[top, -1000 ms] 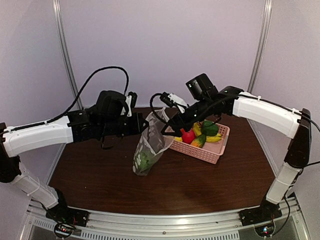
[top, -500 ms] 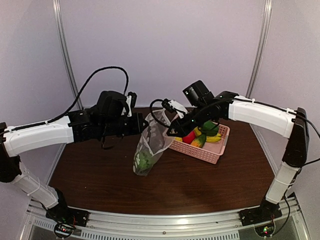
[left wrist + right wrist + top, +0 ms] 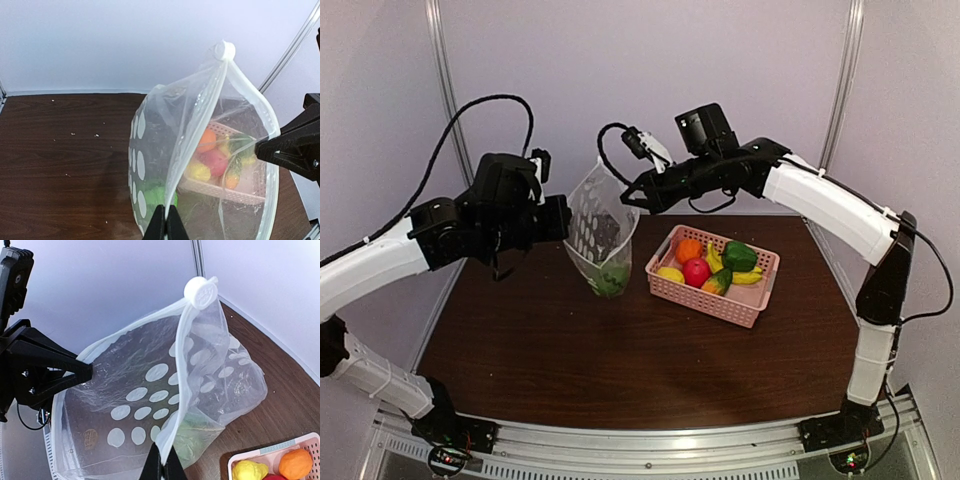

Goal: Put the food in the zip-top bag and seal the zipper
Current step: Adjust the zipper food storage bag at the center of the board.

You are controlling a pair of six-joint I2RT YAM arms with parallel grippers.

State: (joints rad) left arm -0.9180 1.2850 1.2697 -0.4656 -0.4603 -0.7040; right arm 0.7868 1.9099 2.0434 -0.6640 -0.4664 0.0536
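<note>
1. My left end effector (image 3: 563,217) is clamped on the left lip of the zip-top bag (image 3: 600,232). In its own wrist view, the fingers are pinched together on the film.
2. The bag hangs between the two arms, left of centre, with its mouth pulled open. The mouth's long axis runs from far to near, between the two grips. One green vegetable (image 3: 611,279) sits in the bottom. I cannot tell whether the bag's bottom touches the counter (image 3: 620,360).
3. The zipper (image 3: 200,100) climbs along the lip to its slider (image 3: 223,50), which is at the far, high end of the mouth.
4. My right end effector (image 3: 634,197) is closed on the opposite, right lip.
5. The remaining food (image 3: 696,271) lies in the pink basket (image 3: 705,301). The basket stands just right of the bag and below the right end effector.
6. The right arm is the nearer one to the food. I judge that it should let go and reach down and to the right, while the left holds the mouth up.
</note>
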